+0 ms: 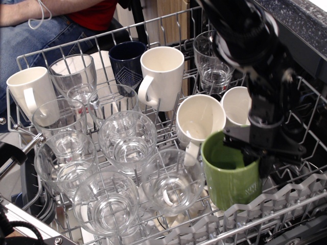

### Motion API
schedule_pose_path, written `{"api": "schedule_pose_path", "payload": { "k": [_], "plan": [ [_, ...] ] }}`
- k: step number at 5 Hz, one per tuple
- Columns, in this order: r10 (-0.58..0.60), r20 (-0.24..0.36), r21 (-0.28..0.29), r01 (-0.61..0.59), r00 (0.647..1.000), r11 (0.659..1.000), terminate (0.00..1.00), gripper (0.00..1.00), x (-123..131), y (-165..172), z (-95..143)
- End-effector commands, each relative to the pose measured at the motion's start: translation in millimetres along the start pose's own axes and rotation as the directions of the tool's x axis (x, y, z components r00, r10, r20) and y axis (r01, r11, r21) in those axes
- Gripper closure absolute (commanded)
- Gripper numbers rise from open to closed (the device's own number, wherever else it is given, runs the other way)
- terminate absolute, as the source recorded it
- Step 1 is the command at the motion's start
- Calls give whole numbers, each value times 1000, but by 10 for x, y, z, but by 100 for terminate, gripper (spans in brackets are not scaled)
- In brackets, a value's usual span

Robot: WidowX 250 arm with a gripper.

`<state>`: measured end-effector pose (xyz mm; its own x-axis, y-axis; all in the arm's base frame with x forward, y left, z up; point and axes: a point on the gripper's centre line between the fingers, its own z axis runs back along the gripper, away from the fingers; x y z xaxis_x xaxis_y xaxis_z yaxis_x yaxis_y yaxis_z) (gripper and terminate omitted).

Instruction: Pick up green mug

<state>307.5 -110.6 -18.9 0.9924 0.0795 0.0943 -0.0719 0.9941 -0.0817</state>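
Observation:
The green mug (225, 185) is olive and glossy, with small white print low on its right side. It sits upright at the front right of the dishwasher rack (286, 204), pressed against a clear glass (171, 181) on its left. My black gripper (257, 152) comes down from the upper right and is shut on the mug's right rim, one finger inside and one outside. The mug's handle is hidden behind the gripper.
Cream mugs stand at the back middle (162, 76), right behind the green mug (200, 120), beside my arm (236, 104) and at the far left (30, 92). A navy mug (126, 61) is at the back. Several glasses (127, 140) fill the left. A person (76, 15) sits behind.

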Motion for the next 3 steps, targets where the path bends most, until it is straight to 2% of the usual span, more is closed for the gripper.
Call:
{"api": "schedule_pose_path", "payload": {
  "k": [1,2,3],
  "plan": [
    [29,75,38,-32,997,999,0,100,291,-181,914],
    [53,63,-2,-53,997,999,0,100,331,-210,1230],
    [68,7,-24,-68,998,997,100,100,214,-228,1512]
  ]
}}
